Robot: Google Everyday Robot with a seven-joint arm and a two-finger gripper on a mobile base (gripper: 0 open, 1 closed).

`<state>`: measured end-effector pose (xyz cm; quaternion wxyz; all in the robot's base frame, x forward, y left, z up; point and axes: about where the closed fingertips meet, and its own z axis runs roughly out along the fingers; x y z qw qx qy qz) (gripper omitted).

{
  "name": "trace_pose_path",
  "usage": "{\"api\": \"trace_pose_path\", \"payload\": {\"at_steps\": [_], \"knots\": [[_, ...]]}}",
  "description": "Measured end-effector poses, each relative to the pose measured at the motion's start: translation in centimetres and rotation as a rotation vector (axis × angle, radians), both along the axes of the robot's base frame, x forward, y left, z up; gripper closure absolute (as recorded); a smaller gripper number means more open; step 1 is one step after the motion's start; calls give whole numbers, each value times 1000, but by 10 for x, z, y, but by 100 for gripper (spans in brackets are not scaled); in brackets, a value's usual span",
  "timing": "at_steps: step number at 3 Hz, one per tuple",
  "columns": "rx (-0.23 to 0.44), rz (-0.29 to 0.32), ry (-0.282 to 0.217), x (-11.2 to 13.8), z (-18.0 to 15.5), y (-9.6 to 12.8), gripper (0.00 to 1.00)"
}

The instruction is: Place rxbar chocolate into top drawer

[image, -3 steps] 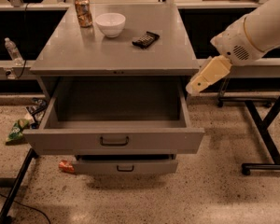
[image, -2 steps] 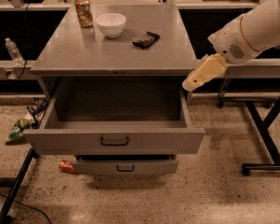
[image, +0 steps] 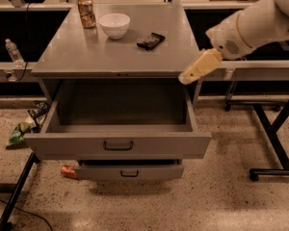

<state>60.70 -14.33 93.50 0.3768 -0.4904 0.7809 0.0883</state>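
Note:
The rxbar chocolate (image: 151,41), a small flat dark bar, lies on the grey cabinet top (image: 86,57), right of the white bowl. The top drawer (image: 118,146) is pulled wide open below the cabinet top, and its inside looks empty. My gripper (image: 189,75), tan fingers on a white arm, hangs at the cabinet's front right corner, above the drawer's right side. It is right of and nearer than the bar, not touching it, and holds nothing that shows.
A white bowl (image: 114,25) and an orange-patterned can (image: 86,12) stand at the back of the cabinet top. A shallower lower drawer (image: 130,171) is slightly open. A water bottle (image: 13,52), floor litter (image: 20,133) and black table legs (image: 272,141) flank the cabinet.
My gripper and arm have moved left, from beside the drawer's right edge to the cabinet's front right corner. The bar and drawer have not moved.

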Motion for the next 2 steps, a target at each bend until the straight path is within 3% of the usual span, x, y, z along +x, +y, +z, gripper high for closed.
{"api": "trace_pose_path", "payload": {"at_steps": [1, 2], "knots": [[93, 51, -92, 73, 10, 39, 0], [146, 71, -119, 115, 2, 62, 0]]}}
